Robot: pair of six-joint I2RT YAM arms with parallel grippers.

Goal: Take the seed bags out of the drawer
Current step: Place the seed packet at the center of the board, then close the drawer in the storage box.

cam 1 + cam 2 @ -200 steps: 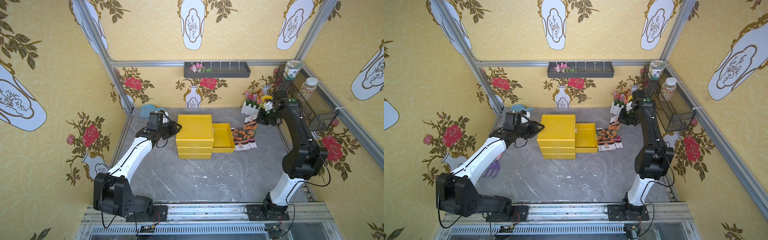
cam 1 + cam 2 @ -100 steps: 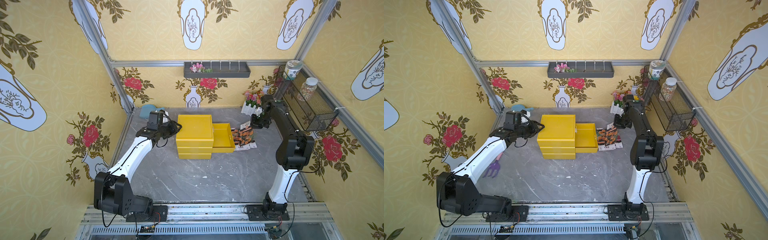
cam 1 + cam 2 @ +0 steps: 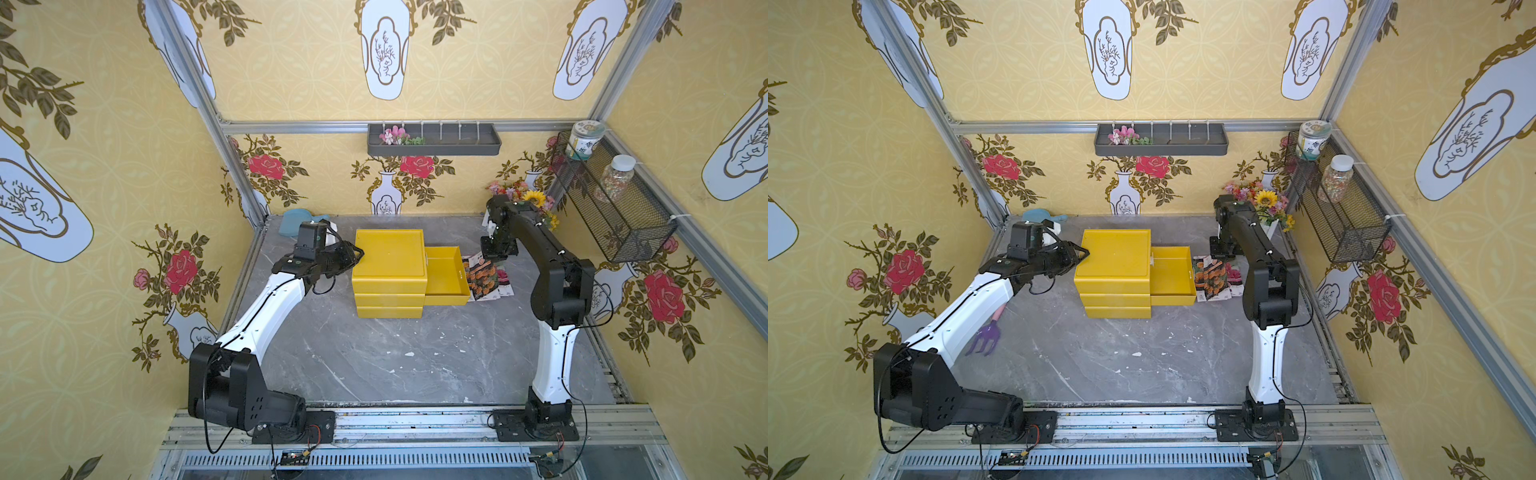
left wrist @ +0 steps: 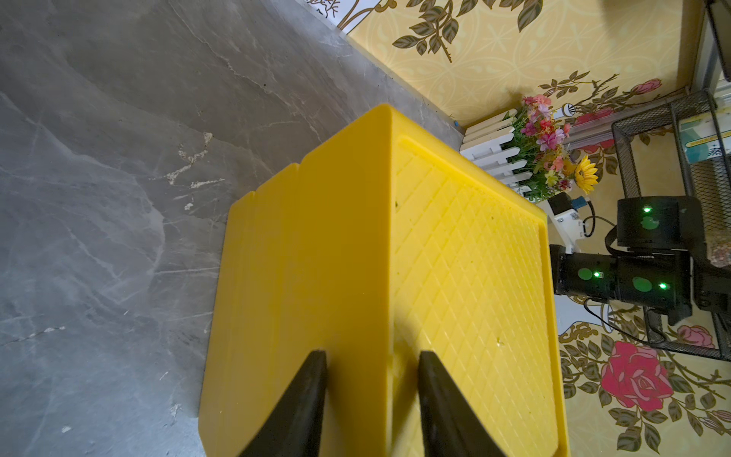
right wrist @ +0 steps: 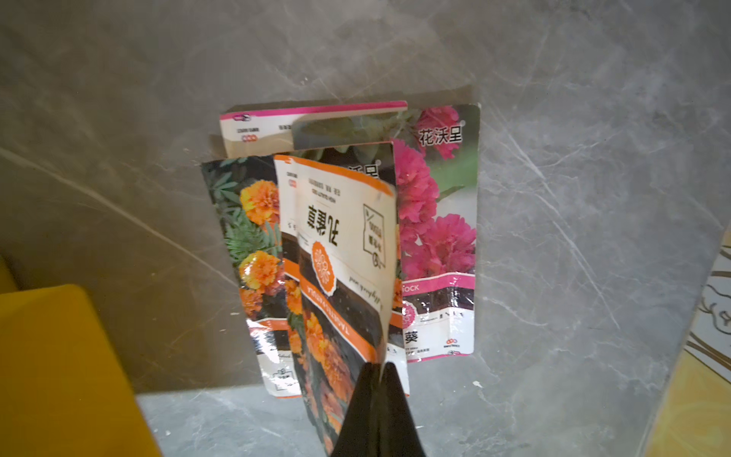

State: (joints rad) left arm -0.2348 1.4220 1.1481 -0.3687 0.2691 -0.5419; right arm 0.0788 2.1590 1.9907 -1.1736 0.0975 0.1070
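Right gripper [image 5: 378, 366] closed, we pinch the orange-flower bag [image 5: 340, 253] by its edge above the seed bags [image 3: 485, 277] just right of the open drawer; seemingly light, floppy, slippery. Left gripper [image 4: 372, 356] narrowly straddles the drawer unit [image 4: 300, 257], grip unclear.

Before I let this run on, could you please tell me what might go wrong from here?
1. The right pincer grips the held seed bag only at its edge, and the bag hangs bent; it might slip out early.
2. The seed bags on the table overlap loosely right beside the open drawer; a dropped bag could slide off them or nudge them.
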